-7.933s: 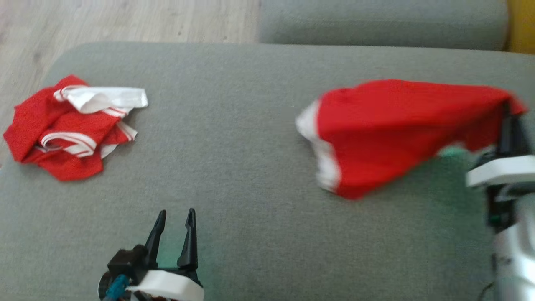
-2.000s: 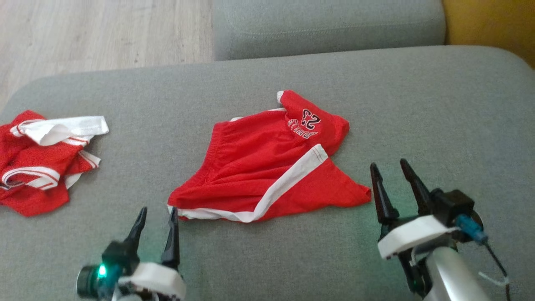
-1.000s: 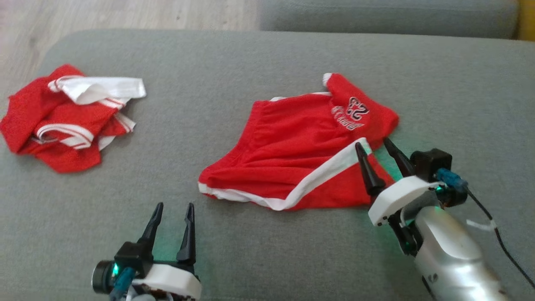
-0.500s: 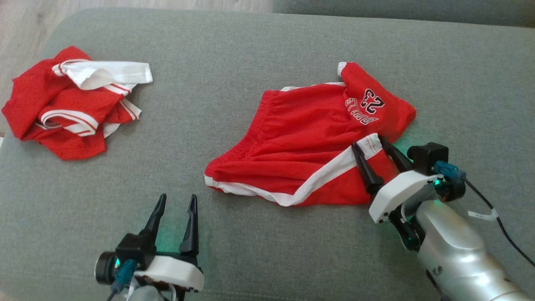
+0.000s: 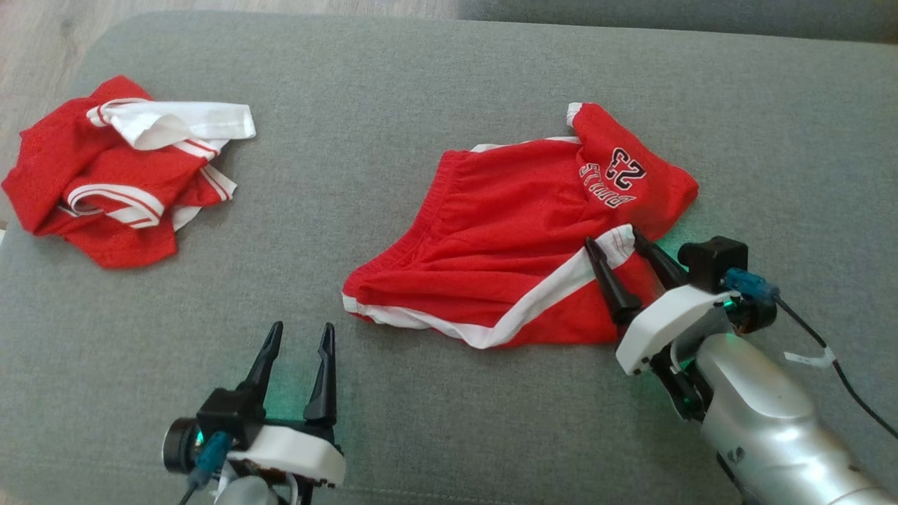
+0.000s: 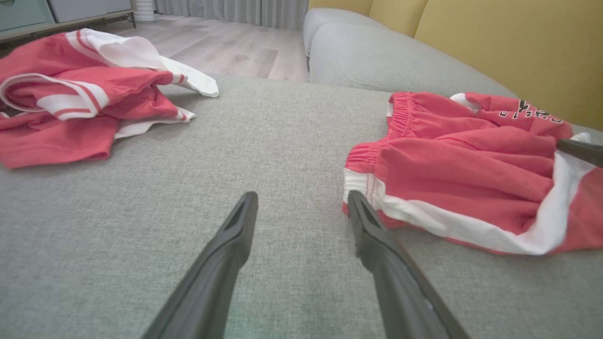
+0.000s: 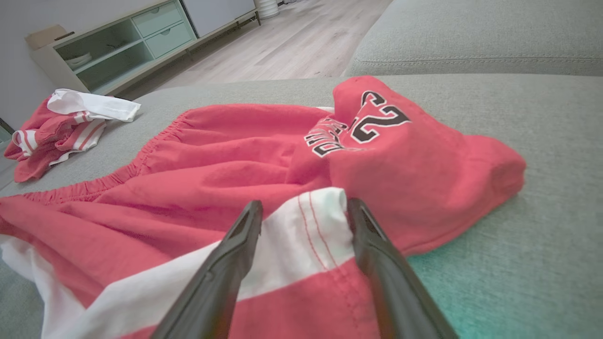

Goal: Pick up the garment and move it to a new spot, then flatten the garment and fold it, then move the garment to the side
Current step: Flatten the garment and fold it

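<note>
Foreground: left claw [image 5: 302, 326] spread wide and empty over grey sofa seat [image 5: 393, 105], just beside waistband corner of red shorts [image 5: 512, 231]. Right claw [image 5: 612, 236] released, fingers parted, straddling upper end of white side stripe. Shorts mid-seat, crumpled, one leg folded over, number 23 showing. Farther left, well apart, second red-and-white garment [image 5: 105, 182], heaped.

You see the red shorts [image 5: 505, 231], white-trimmed, lying rumpled right of centre on the grey cushion [image 5: 393, 98], waistband to the left, far-right leg folded over, showing "23".
</note>
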Available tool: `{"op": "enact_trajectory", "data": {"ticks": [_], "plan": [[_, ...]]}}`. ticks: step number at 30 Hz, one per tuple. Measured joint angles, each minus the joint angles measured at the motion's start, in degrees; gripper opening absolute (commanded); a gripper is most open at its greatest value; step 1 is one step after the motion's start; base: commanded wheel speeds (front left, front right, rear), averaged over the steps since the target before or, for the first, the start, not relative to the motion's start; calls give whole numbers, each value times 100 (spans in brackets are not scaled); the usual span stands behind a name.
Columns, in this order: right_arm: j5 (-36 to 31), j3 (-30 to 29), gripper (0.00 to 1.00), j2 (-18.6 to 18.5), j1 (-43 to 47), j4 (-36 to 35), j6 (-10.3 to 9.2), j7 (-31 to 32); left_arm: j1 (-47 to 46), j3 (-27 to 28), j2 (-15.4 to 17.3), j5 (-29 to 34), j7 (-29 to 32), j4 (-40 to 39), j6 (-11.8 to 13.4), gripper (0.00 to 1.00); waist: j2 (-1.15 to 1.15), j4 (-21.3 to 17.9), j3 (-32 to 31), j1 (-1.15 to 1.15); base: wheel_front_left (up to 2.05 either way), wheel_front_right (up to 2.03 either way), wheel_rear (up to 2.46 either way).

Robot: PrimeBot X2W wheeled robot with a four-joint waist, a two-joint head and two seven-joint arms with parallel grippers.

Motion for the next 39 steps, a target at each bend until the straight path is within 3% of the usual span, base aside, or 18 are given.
{"op": "enact_trajectory", "data": {"ticks": [4,5,6,8,17,25,31,39], "plan": [[19,37,87,-11,30,20,0,0,0,-12,0,-46,0,1,-1,100,0,-10,-16,0,0,0,0],[26,41,73,-11,31,21,0,0,-1,-13,0,-46,0,2,-2,100,0,-8,-19,0,0,0,0],[26,41,42,-11,31,21,0,0,-1,-13,0,-46,0,2,-2,100,0,-8,-19,0,0,0,0],[26,56,0,-8,30,20,0,0,-1,-14,0,-46,0,2,-7,100,0,-2,-23,0,0,0,0],[-121,-277,0,-21,227,-420,0,0,44,89,-1,-27,0,16,-53,100,0,-126,-193,0,0,0,0],[-634,-1368,0,-207,1232,-1534,0,-1,161,116,0,-187,0,37,-160,100,0,-519,-422,-1,0,0,0],[-965,-1602,0,-260,1720,-2227,0,0,153,-270,-1,-815,0,289,-358,100,0,-848,-503,-1,0,0,0],[-999,-1852,0,-216,2243,-2247,0,0,96,-1168,75,-1578,0,304,-403,100,0,-1101,-500,-1,0,0,0]]}}
